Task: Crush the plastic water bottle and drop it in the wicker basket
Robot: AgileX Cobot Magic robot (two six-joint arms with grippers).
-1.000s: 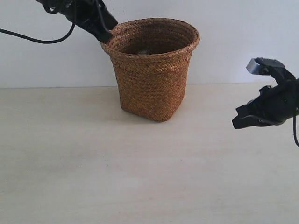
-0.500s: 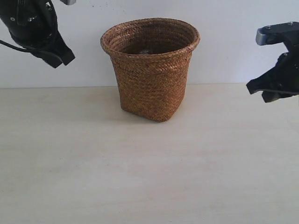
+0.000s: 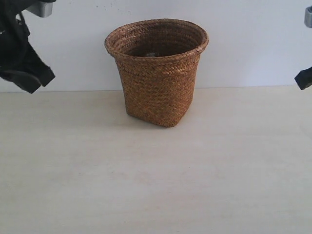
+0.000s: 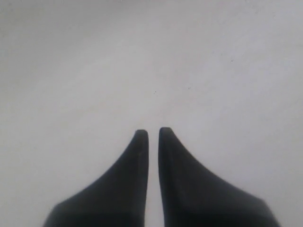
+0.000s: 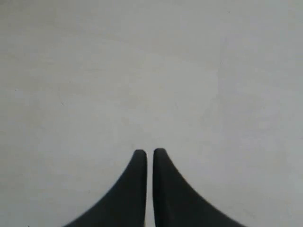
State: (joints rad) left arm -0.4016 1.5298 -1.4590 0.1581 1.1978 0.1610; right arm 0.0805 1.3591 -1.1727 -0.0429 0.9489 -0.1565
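Note:
The wicker basket (image 3: 158, 73) stands upright at the back middle of the table. The plastic water bottle is hidden; only a small pale glint (image 3: 149, 53) shows deep inside the basket, and I cannot tell what it is. My left gripper (image 3: 28, 80) hangs in the air at the far left, well away from the basket. In the left wrist view the left gripper (image 4: 153, 131) is shut with nothing in it, over a bare pale surface. Only a tip of my right gripper (image 3: 303, 78) shows at the right edge. The right gripper (image 5: 149, 152) is likewise shut and empty.
A pale wooden tabletop (image 3: 156, 165) spreads in front of the basket, and a white wall (image 3: 253, 39) rises behind it. A grey camera block (image 3: 41, 7) on the left arm sits at the top left.
The left arm has swung from the basket's rim out to the far left and lower. The right arm has moved up and right, nearly out of the exterior view.

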